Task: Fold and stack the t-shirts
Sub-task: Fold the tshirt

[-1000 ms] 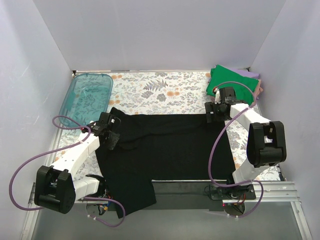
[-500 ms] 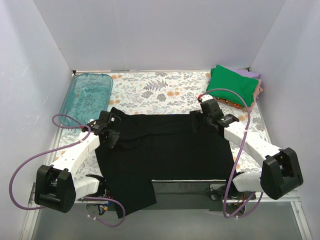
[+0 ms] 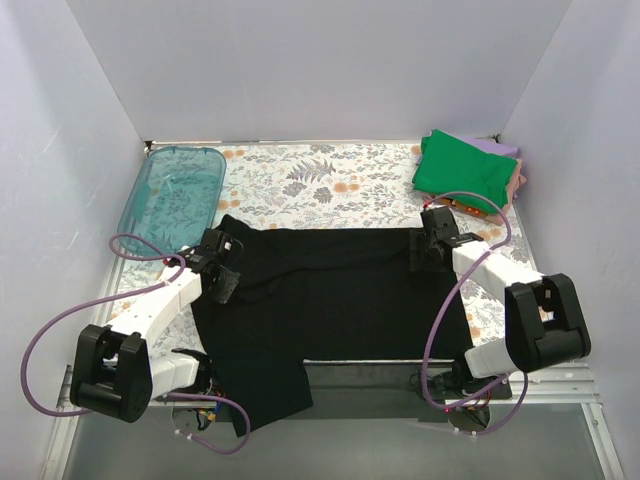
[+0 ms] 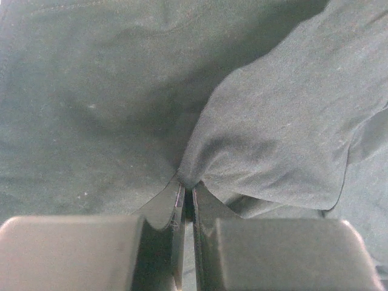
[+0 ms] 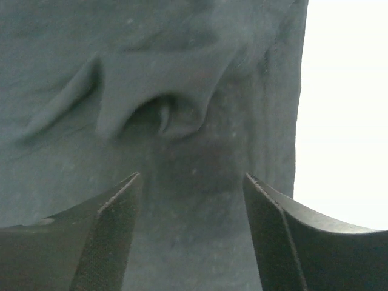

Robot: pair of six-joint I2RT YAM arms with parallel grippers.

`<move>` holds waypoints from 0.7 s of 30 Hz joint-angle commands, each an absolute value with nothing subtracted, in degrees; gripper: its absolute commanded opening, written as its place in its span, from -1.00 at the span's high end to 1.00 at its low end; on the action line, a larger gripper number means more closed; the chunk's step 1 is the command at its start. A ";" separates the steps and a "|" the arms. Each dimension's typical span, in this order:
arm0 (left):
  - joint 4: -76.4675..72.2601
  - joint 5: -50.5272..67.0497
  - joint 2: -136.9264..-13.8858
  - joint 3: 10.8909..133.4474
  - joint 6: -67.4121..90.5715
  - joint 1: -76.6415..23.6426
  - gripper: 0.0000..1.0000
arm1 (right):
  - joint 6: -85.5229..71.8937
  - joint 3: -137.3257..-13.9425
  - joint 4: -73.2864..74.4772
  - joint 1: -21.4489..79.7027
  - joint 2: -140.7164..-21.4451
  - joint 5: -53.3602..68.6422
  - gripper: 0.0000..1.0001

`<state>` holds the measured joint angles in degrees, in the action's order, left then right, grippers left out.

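Note:
A large black t-shirt (image 3: 330, 300) lies spread across the table's middle, its lower part hanging over the near edge. My left gripper (image 3: 222, 277) is at its left edge, shut on a pinch of the black cloth (image 4: 254, 139), which rises in a fold from the fingertips. My right gripper (image 3: 425, 252) is at the shirt's top right corner, open, its fingers (image 5: 109, 224) straddling wrinkled black cloth (image 5: 182, 121) near the hem. A bright green t-shirt (image 3: 462, 170) tops a folded stack at the back right, with lilac (image 3: 500, 148) and pink cloth showing under it.
A translucent teal tray (image 3: 172, 192) stands at the back left. The table has a floral cover (image 3: 320, 185). Pale walls close in the back and both sides. A metal rail (image 3: 560, 385) runs along the near edge by the arm bases.
My right arm swung over the shirt's top right corner and drew back to the right, its gripper now over that corner. My left gripper has hardly moved.

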<state>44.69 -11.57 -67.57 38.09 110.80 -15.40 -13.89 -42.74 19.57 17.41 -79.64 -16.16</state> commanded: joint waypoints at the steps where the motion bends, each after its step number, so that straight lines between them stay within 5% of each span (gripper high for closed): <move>1: 43.95 -12.83 -67.76 37.88 110.92 -15.21 1.00 | -12.66 -45.79 14.33 15.39 -82.60 -15.73 -0.44; 7: 43.77 -13.01 -67.59 37.88 110.83 -14.85 1.00 | -10.73 -48.60 13.27 12.75 -87.53 -15.47 -0.06; 11: 44.03 -13.36 -67.41 37.97 110.66 -14.59 1.00 | -9.67 -49.66 13.36 12.13 -87.89 -17.31 0.76; 13: 43.77 -13.36 -67.50 38.06 110.57 -14.41 1.00 | -9.58 -49.83 13.88 11.52 -87.28 -17.92 0.92; 21: 44.21 -12.83 -66.89 38.50 109.78 -13.80 1.00 | -8.09 -51.85 22.75 11.07 -82.80 -24.52 0.97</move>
